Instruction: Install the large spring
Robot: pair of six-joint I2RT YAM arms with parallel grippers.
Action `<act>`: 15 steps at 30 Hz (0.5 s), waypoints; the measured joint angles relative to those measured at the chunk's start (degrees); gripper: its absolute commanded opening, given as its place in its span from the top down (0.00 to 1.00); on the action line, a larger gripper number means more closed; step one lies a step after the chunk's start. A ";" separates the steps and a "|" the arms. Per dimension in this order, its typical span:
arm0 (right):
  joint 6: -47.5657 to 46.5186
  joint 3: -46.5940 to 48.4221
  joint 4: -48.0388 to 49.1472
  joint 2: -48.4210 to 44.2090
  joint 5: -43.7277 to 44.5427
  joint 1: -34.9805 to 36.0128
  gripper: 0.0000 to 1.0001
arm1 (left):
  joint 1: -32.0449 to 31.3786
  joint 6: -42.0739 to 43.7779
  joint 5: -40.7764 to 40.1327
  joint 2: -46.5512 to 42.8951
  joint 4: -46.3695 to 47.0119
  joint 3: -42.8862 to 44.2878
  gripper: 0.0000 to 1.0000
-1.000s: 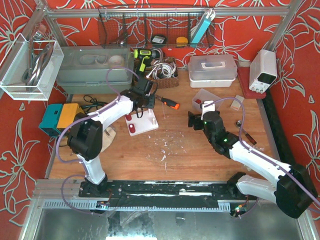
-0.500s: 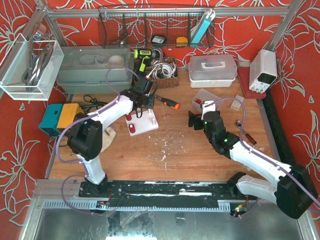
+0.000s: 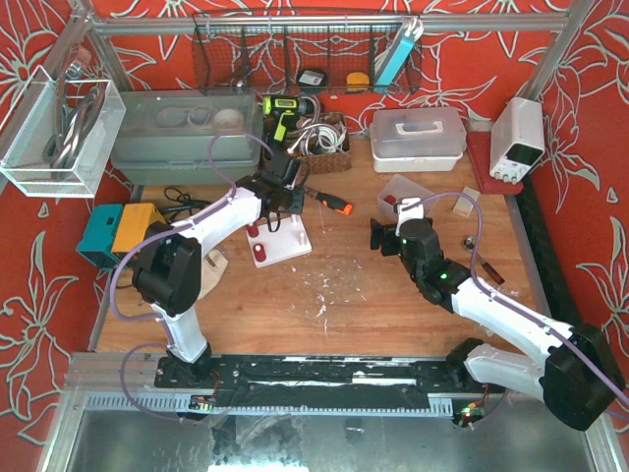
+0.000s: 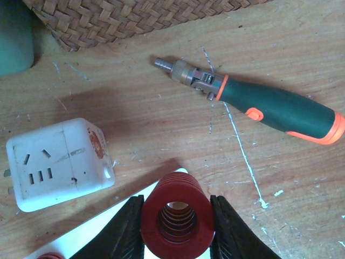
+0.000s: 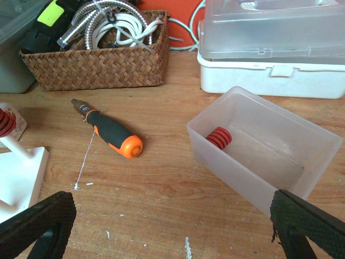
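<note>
A scratched wooden table sits inside red patterned walls. On it, the left gripper has both fingers clamped on the sides of the large spring, held end-on just over the white base, with a screwdriver beyond. The right gripper hangs wide open near a bin. The spring looks thick-wound and stiff, unlikely to squash, so gripping across its middle coils should leave the bore free for seating.

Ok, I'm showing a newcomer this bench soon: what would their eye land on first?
The large red spring, clamped in the left gripper above a white base plate. Next, the green-and-orange screwdriver lying near the wicker basket, and a second red spring inside the clear bin ahead of the open right gripper.
</note>
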 measured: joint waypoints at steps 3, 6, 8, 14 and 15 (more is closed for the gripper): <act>0.00 0.00 0.00 0.00 0.02 -0.02 0.01 | 0.00 0.00 -0.28 0.00 -0.07 0.00 0.94; 0.00 0.00 0.00 0.00 0.02 -0.13 0.01 | -0.02 0.00 -0.28 -0.11 -0.24 0.00 0.93; -0.02 0.00 -0.02 0.00 0.02 -0.26 0.01 | -0.02 0.00 -0.20 -0.24 -0.68 0.00 0.93; 0.00 0.00 -0.02 0.00 0.02 -0.26 0.01 | -0.04 0.00 0.17 -0.44 -2.49 0.00 0.92; -0.02 0.00 -0.02 0.00 0.02 -0.26 0.01 | -0.04 0.02 0.26 -0.44 -2.58 0.00 0.92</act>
